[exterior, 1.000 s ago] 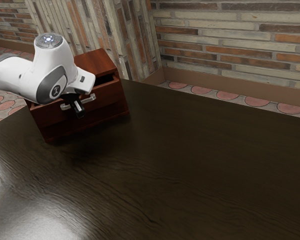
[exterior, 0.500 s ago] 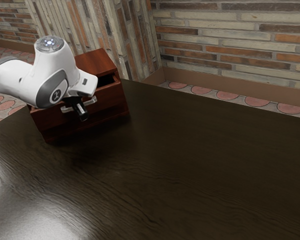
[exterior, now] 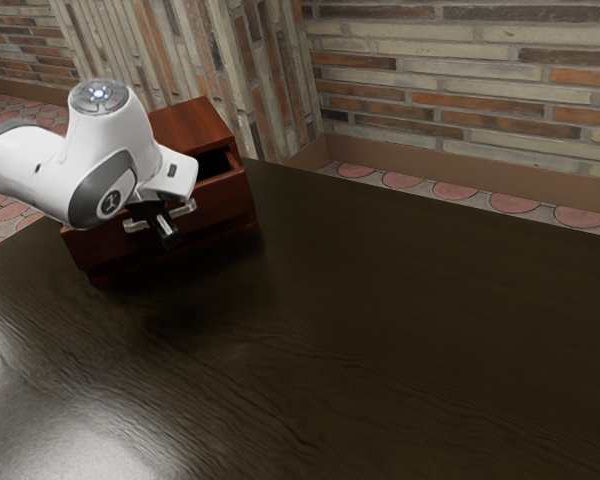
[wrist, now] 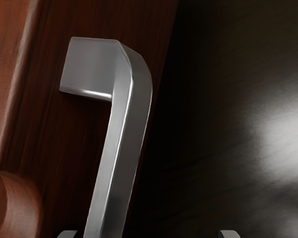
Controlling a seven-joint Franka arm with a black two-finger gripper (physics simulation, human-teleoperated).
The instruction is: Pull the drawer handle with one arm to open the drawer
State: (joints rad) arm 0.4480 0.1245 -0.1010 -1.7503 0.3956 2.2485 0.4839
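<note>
A small red-brown wooden cabinet (exterior: 192, 122) stands at the table's far left corner in the exterior view. Its drawer front (exterior: 218, 196) sticks out a little, with a dark gap showing behind its top edge. The silver bar handle (exterior: 183, 209) crosses the drawer front. My black gripper (exterior: 164, 228) hangs at the handle, under the white hand. In the wrist view the handle (wrist: 123, 139) runs down the drawer front (wrist: 44, 144) to the gripper, close beside one fingertip (wrist: 69, 234). The other fingertip stands far off over the table, so the gripper is open.
The dark wooden table (exterior: 380, 330) stretches wide toward the exterior view's right and front. Brick walls (exterior: 460, 80) and a tiled floor lie behind the cabinet. My white arm (exterior: 40, 170) covers the cabinet's left part.
My hand and the handle have shifted slightly down and to the exterior view's right. The drawer front has slid a little farther out of the cabinet.
</note>
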